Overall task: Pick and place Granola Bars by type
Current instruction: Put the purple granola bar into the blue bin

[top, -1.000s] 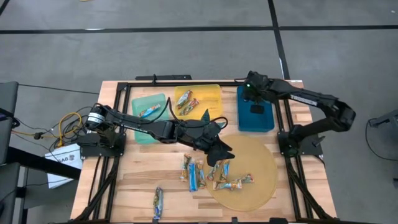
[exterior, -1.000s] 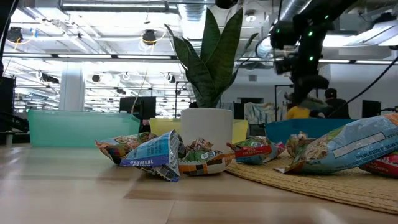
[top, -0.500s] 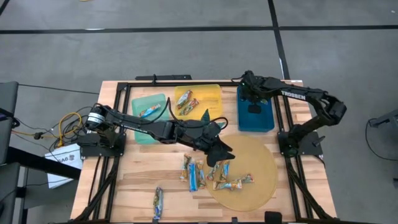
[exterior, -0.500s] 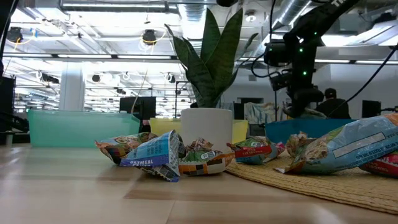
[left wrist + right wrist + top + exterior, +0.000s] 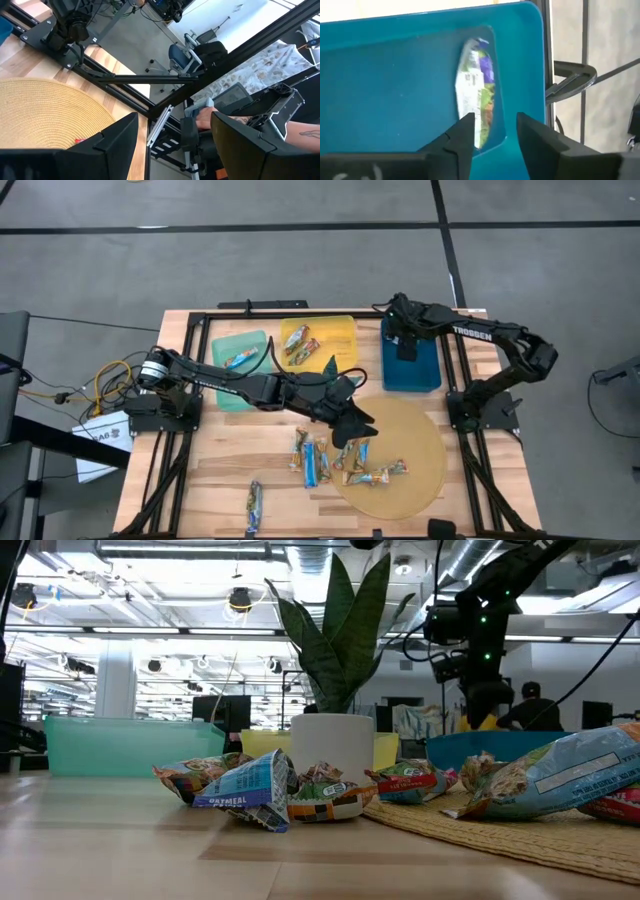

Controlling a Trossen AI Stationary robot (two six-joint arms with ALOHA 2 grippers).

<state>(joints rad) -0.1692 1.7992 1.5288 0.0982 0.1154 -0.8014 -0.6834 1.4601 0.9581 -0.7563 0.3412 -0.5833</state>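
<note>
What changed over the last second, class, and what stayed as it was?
The right end effector, over the blue bin, drew in toward the bin's far end, opened and let go of a granola bar, which now lies in the bin. The left end effector stayed open above the round woven mat, and the bars on the table did not move.

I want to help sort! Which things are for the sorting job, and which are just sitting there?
For the job:
- shiny wrapped granola bars
- deep blue plastic bin, one green-and-white wrapped bar inside
- mint green tray
- yellow tray
- right claw, left claw

Just sitting there:
- round woven straw mat
- spiky green plant in a white pot
</note>
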